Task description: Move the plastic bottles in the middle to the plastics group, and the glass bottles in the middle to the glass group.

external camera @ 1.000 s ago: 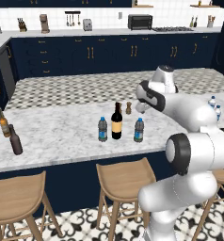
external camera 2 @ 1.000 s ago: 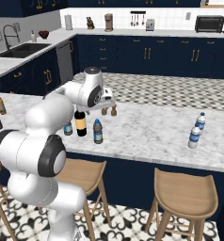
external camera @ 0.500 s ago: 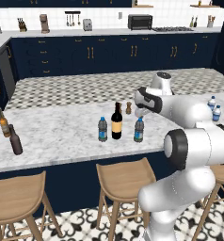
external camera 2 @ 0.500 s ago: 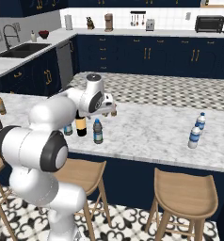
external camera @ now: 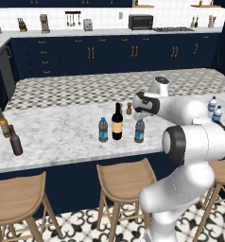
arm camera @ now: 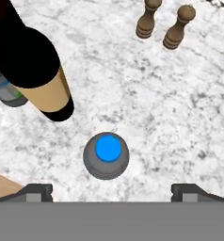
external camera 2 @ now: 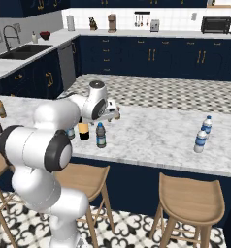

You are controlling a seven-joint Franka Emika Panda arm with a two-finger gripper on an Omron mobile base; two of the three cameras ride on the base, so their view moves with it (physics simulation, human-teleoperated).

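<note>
Claw [arm camera: 109, 190] spread wide with nothing between the fingertips, poised straight above the nearer grey-tinted water bottle [arm camera: 106, 155], blue cap facing up. On the marble counter [external camera: 62, 127], in a row: second grey-tinted bottle [external camera: 103, 130], tall wine bottle [external camera: 117, 122] with tan label, then the bottle under the claw [external camera: 140, 130]; two wooden shakers [arm camera: 163, 24] just behind. Far to the left, amber bottle [external camera: 4, 124] and dark brown bottle [external camera: 15, 140]; far to the right, two whitish water bottles [external camera 2: 203, 133].

White marble island counter [external camera: 62, 137] with wine bottle [external camera: 117, 122], grey water bottles [external camera: 103, 130], whitish pair [external camera: 214, 109], brown bottles [external camera: 9, 133], wooden shakers [arm camera: 164, 24].
</note>
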